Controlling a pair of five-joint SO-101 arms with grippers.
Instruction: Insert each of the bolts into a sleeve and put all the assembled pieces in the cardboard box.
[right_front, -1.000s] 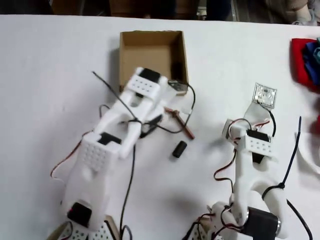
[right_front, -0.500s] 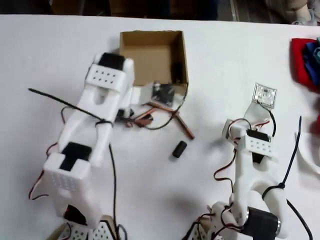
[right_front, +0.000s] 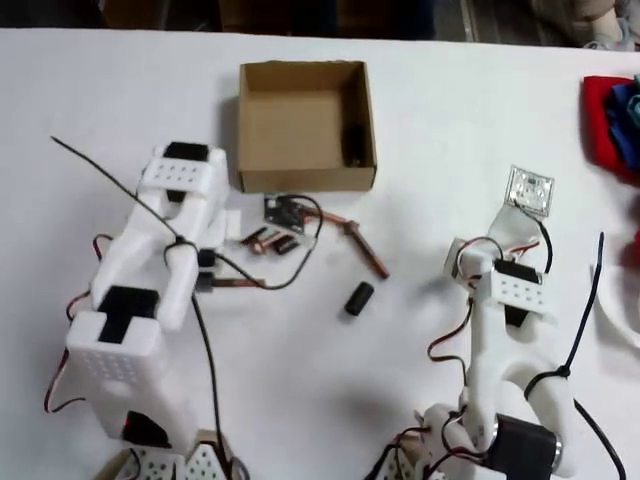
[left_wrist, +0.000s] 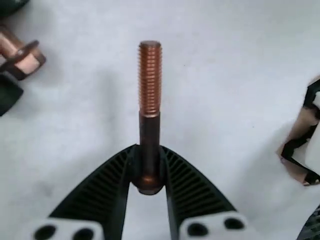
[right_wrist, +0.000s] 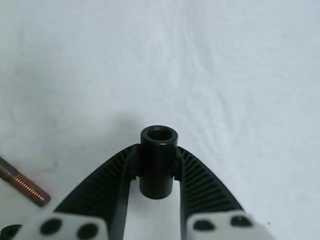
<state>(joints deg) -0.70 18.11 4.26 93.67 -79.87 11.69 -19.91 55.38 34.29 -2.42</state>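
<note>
Left gripper, left wrist view: clenched on the smooth shank of a copper bolt, threaded end pointing away from the jaws over the white tabletop. No sleeve is on it. Another copper piece lies near.

Right gripper, right wrist view: grasping a black sleeve, bore open and empty. The threaded end of a loose bolt lies just beside it.

High view:
- Cardboard box: near the middle of the tabletop's far edge. It holds one dark piece against a wall; whether that is an assembled piece cannot be told.
- Loose bolt and loose sleeve: mid-table, between the two arms, unjoined.
- Copper pieces: just before the box's near wall, by the left arm.
- Red cloth: right edge, well apart.

Progress, as judged: at most one piece boxed. The held pair is not yet mated, and at least one further pair remains.

Obstructions: a black cable loops over the copper pieces, and the loose parts lie where the grippers would likely meet.
</note>
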